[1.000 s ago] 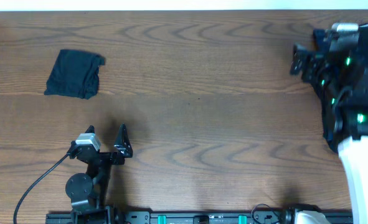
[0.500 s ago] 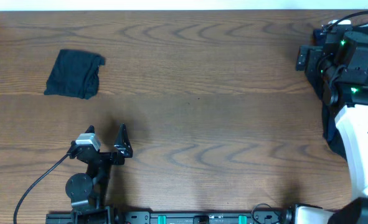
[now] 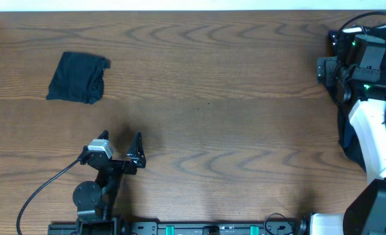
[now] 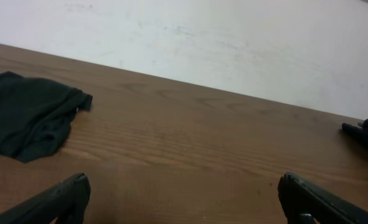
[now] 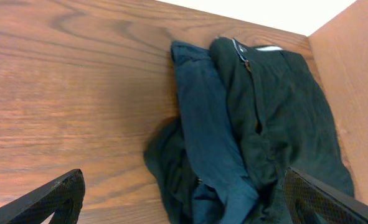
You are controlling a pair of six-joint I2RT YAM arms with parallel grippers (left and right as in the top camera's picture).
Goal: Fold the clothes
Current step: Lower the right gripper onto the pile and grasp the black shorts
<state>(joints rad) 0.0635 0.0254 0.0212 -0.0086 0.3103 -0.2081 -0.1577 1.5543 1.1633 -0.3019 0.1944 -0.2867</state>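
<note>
Currently: both claws apart and holding nothing, clothes lying in two spots on the tabletop

Nearest the robot's edge, we see the left claw [image 3: 121, 138] [image 4: 182, 183] hovering well above bare wood, its two fingers spread wide with nothing between them. A black cable [image 3: 42, 189] loops from it toward the base rail.

Farther out and to the left, we see a folded dark garment [image 3: 77, 77] [image 4: 25, 115] lying flat on the tabletop [image 3: 212, 98], well apart from the left claw. It is a rough square with one rumpled corner. Beyond it, the left wrist view shows a pale wall [image 4: 202, 37].

On the far right, the right arm [image 3: 369, 124] reaches toward the far edge. The right claw [image 5: 182, 180] is also spread wide and grips nothing, poised over the rest of the clothes. There a navy garment [image 5: 208, 124] lies crumpled on the left. A black garment [image 5: 283, 124] is just beside it on the right, touching and partly overlapping it. The black one shows a pale strip [image 5: 268, 48] at its far end. From overhead, the arm hides most of this pile and only a dark edge [image 3: 344, 134] peeks out. The claw does not touch the cloth.
</note>
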